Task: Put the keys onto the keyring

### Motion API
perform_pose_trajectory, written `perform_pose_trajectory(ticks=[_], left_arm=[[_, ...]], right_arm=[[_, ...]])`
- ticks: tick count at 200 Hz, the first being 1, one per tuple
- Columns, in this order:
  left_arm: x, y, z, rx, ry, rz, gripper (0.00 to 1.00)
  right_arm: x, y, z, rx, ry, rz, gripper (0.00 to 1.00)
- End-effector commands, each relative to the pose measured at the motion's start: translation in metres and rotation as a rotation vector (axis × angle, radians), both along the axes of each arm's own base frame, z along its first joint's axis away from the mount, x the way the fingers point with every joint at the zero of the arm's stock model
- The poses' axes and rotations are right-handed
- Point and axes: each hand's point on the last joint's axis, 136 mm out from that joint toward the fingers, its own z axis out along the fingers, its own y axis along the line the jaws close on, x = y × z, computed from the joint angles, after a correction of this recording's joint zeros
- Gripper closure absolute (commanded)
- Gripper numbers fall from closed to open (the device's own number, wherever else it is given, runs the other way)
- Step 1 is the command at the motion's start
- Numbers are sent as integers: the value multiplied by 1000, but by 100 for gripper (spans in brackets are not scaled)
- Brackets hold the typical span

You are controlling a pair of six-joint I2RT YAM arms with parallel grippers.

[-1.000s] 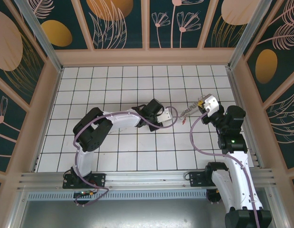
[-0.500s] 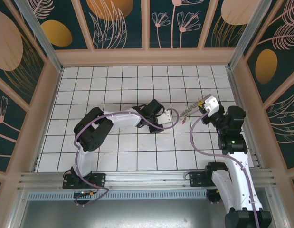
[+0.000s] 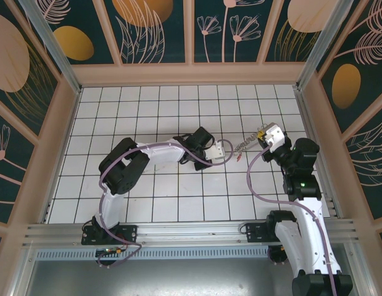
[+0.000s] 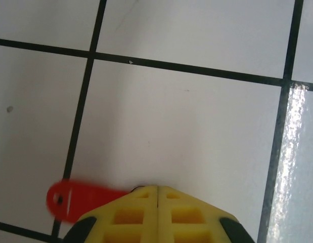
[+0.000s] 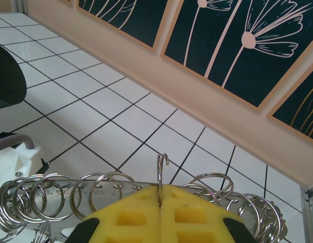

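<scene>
The left pincer (image 4: 157,189) is pinching shut on a red key (image 4: 70,201) just above the tiled surface (image 4: 186,126); the right pincer (image 5: 160,190) is clamping the keyring (image 5: 50,195), lifted alongside.

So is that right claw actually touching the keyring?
Touching. The right wrist view shows the right gripper with its yellow fingers closed on the keyring, whose wire pokes up between them.
</scene>
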Motion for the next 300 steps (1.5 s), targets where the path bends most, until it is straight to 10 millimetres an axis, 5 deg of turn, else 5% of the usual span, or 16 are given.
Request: perform_pose_trajectory(ticks=[1,80,151,196,241,300], left_arm=[[0,4,5,-21,54,-5,100],[-3,5,31,-110,94,-92,100],[-26,9,139,-491,115,-290,100],[-36,20,192,-596,5,-349,100],[-51,23,235,-706,-44,-405,100],[-64,24,253,-780,-17,-435,100]], right_arm=[[-1,-2,10,-7,-49,-6,100],[-2,-1,10,-9,-52,-1,100],[-4,6,9,-17,-48,42,100],[-22,43,8,-66,-35,249,100],[-63,89,13,-61,-37,550,100],[-82,114,25,-38,-75,684,100]])
